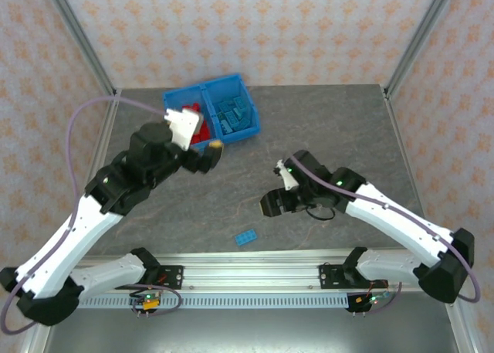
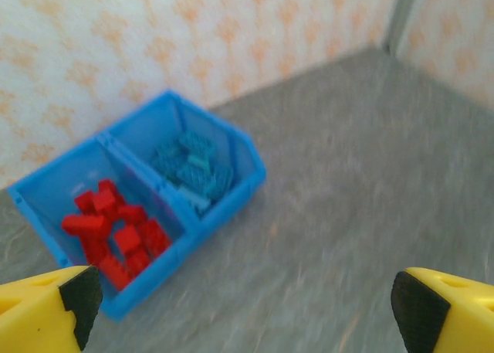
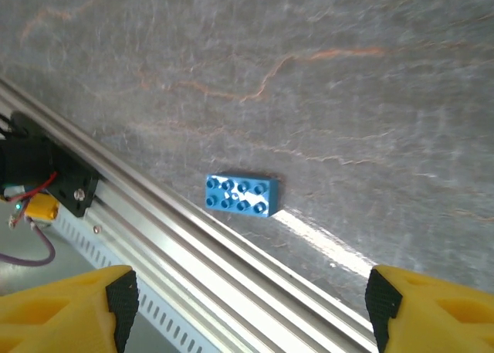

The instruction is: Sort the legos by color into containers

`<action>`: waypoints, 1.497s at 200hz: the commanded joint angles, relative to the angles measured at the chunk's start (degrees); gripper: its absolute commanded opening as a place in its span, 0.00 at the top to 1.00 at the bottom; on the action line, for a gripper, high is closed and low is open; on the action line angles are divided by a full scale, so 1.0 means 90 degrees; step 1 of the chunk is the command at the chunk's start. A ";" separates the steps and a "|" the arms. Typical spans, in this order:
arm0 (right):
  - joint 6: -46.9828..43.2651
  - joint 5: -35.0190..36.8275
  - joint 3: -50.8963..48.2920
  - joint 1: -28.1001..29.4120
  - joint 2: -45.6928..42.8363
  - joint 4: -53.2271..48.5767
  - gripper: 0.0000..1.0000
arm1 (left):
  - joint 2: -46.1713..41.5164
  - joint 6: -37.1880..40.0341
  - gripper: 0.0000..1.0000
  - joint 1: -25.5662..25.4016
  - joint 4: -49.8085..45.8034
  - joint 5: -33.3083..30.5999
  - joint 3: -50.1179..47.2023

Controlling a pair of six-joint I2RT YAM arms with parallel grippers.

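Beside the front rail (image 3: 177,229), one loose blue lego (image 3: 241,196); left gripper (image 2: 251,303) and right gripper (image 3: 252,303) both wide, empty.

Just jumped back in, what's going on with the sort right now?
Nearly done. The blue bin holds red bricks in one compartment and light blue bricks in the other. The left end effector hangs open and empty on the bin's near side. One blue brick lies on the table near its front edge, and the right end effector hovers open above it, not touching.
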 commanded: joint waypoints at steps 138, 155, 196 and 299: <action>0.1477 0.1877 0.0213 0.2509 0.3482 0.1214 0.01 | -0.3322 0.5129 0.00 -0.0010 -0.3429 0.3920 -0.2865; 0.1399 0.1932 0.0409 0.2547 0.3839 0.1259 0.00 | -0.3393 0.5114 0.00 -0.0010 -0.3319 0.3946 -0.2997; 0.1319 0.1989 0.0712 0.2556 0.4373 0.1265 0.20 | -0.3523 0.4977 0.00 -0.0010 -0.3163 0.4017 -0.3171; 0.1144 0.3051 0.0640 0.2274 0.2721 0.1371 0.48 | -0.3733 0.4154 0.00 -0.0010 -0.1934 0.4397 -0.3375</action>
